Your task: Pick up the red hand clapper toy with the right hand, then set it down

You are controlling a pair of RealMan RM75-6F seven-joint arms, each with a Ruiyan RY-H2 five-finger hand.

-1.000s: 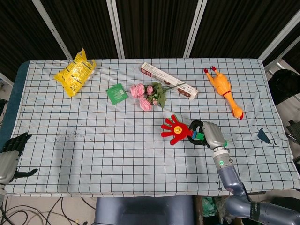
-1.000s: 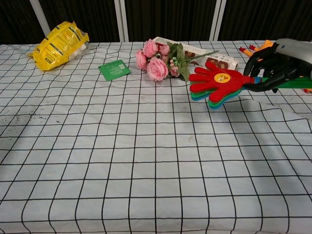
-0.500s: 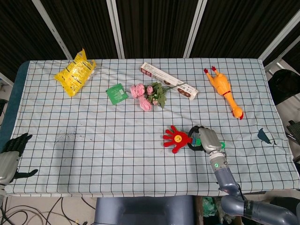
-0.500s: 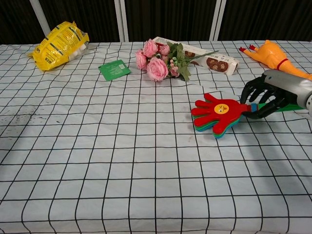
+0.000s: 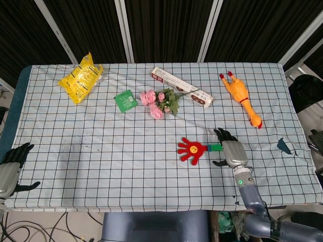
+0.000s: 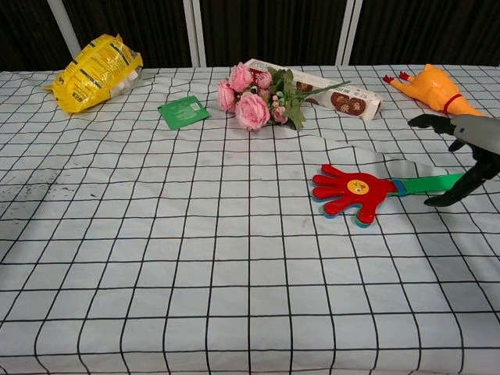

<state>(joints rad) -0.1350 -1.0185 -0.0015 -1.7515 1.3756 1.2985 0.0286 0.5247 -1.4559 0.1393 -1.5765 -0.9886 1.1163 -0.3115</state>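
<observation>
Red plastic, palm up with a yellow smiley badge on it, the hand clapper toy [image 5: 192,149] [image 6: 350,187] lies flat on the checked cloth of the counter [image 5: 101,166] [image 6: 156,273], its green handle pointing straight at the right hand [image 5: 231,152] [image 6: 469,148]. That hand holds nothing: its dark fingers [image 6: 428,121] are spread apart above the cloth, and the thumb reaches down just beside the tip of the handle (whether it actually touches, the views do not settle). The toy's red palm sits on the inner side of the right hand, toward the middle of the counter.

Beyond the right hand, further from the robot, a yellow rubber chicken [image 5: 240,97] [image 6: 433,84] stretches along the cloth. Further inward from it lie a long printed box [image 5: 181,86] [image 6: 336,92] and a bunch of pink flowers [image 5: 160,102] [image 6: 258,95], the box touching the flowers' stems. A small green packet [image 5: 125,100] [image 6: 183,111] is just past the flowers, and a yellow snack bag [image 5: 81,77] [image 6: 92,70] rests well apart at the far corner.

The left hand [image 5: 11,166] hangs off the near left edge of the counter, fingers apart and holding nothing, well away from the toy.
</observation>
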